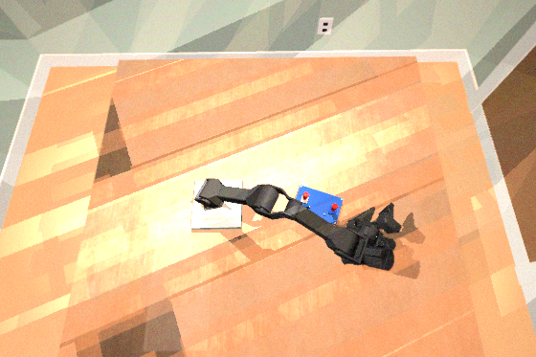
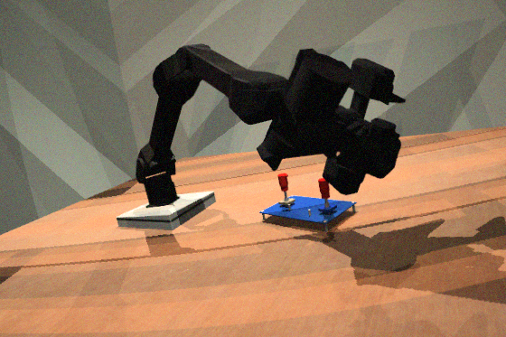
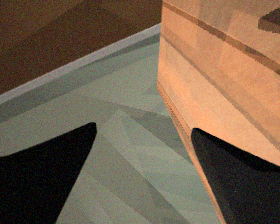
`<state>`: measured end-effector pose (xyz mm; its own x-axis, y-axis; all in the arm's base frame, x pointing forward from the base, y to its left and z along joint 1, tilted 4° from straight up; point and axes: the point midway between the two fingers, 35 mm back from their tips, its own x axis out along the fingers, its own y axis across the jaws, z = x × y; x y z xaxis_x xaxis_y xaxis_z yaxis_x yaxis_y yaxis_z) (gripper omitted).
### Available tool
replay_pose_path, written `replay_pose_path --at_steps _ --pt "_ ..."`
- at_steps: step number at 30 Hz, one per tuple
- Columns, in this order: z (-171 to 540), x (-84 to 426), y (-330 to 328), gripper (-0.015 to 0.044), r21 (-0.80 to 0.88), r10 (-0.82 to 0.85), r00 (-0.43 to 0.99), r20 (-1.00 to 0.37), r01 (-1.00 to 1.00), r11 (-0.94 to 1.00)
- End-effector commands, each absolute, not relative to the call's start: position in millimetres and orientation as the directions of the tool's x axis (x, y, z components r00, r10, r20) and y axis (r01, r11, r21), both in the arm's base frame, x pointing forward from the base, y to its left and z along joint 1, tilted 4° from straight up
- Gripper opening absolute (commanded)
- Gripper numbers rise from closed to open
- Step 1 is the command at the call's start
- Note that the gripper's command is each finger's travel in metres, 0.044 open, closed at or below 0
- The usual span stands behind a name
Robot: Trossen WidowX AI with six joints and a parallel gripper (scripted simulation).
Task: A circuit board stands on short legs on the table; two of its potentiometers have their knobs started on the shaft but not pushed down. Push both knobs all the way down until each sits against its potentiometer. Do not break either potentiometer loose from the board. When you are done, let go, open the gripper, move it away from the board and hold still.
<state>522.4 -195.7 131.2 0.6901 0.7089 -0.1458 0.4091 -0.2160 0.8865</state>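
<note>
The blue circuit board (image 1: 317, 204) (image 2: 299, 212) stands on short legs. A red knob (image 1: 305, 195) (image 2: 283, 182) stands upright on the left potentiometer's shaft, above its pale base (image 2: 286, 201). Another red knob (image 1: 334, 207) (image 2: 323, 189) stands over the right potentiometer, which has a dark blue base. In the exterior view, bare shaft shows between each knob and its base. My gripper (image 1: 382, 208) (image 3: 144, 129) is open with nothing between its fingers. It is raised to the right of the board, in the top view, and touches neither knob. The wrist view does not show the board.
The arm's white base plate (image 1: 216, 221) (image 2: 128, 219) is left of the board. The arm's forearm passes over the board's front-left part in the top view. The table's edge (image 3: 181, 131) and the pale green wall show in the wrist view.
</note>
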Motion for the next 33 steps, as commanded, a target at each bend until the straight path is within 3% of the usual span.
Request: replay_pose_path --at_steps 1,15,33 --pt "131 522 -195 0.0374 0.887 0.708 0.690 -0.147 0.410 -0.215" --pt "126 521 -157 0.0006 0.859 0.621 0.686 -0.378 0.510 -0.041" --pt "113 475 -105 0.0000 0.665 0.462 0.504 -0.730 0.682 0.305"
